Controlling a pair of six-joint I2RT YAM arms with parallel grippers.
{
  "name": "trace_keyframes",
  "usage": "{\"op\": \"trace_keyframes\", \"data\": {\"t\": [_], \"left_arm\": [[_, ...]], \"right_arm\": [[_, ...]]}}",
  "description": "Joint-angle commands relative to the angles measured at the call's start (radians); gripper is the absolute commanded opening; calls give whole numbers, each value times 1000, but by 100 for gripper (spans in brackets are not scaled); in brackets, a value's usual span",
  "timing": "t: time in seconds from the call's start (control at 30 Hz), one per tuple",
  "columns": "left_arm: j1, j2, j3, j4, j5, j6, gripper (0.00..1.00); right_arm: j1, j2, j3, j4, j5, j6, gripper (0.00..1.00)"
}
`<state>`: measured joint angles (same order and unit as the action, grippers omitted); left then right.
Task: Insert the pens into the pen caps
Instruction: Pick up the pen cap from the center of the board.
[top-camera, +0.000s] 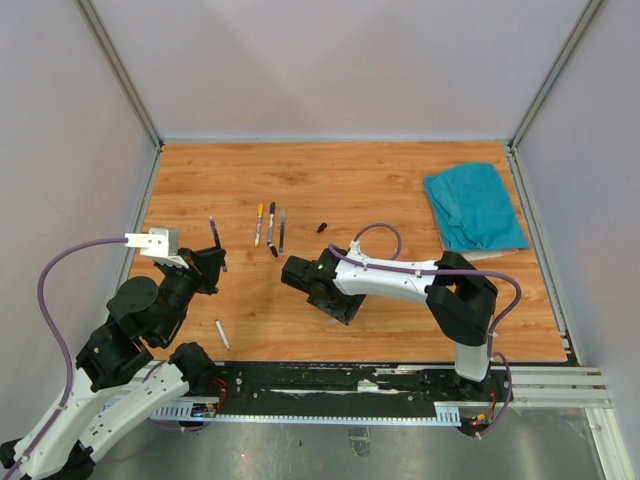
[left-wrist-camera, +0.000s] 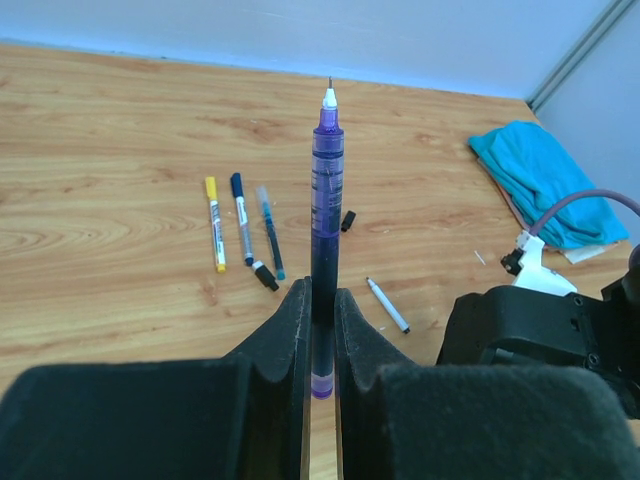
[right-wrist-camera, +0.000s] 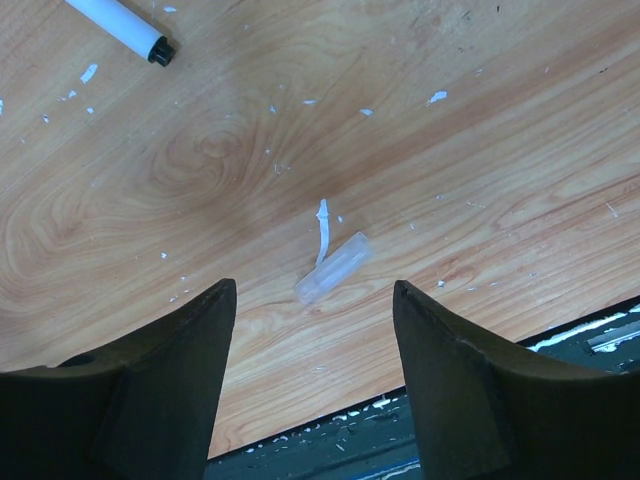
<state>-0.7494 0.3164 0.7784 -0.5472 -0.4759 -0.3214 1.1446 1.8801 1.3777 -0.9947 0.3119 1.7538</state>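
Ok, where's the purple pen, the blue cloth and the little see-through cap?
purple pen (left-wrist-camera: 326, 200): left wrist view, middle of its barrel.
blue cloth (top-camera: 474, 205): top view, middle of the cloth.
see-through cap (right-wrist-camera: 334, 268): right wrist view, middle of its body.

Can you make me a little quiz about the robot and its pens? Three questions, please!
1. True or false: the left gripper is shut on the purple pen, whose tip is bare.
2. What lies on the table below the gap of the open right gripper? A) a clear cap B) a yellow pen C) a blue cloth
3. How many pens are in the row of pens lying side by side beyond the purple pen?

Key: 1 true; 2 A; 3 three.
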Motion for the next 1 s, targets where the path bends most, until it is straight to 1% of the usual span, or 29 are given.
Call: {"op": "trace_keyframes", "data": {"t": [0.0, 0.43, 0.7, 0.97], "left_arm": [[-5, 8, -4, 33, 11, 15, 1], [-7, 20, -4, 35, 20, 15, 0], [-7, 19, -4, 34, 19, 15, 1], [-8, 22, -5, 34, 21, 16, 0]], "right_arm": [[-8, 9, -38, -6, -29, 30, 64], [-21, 24, -95, 80, -93, 20, 60], [-32, 41, -101, 82, -100, 15, 54], [-44, 50, -119, 66, -89, 23, 52]]}}
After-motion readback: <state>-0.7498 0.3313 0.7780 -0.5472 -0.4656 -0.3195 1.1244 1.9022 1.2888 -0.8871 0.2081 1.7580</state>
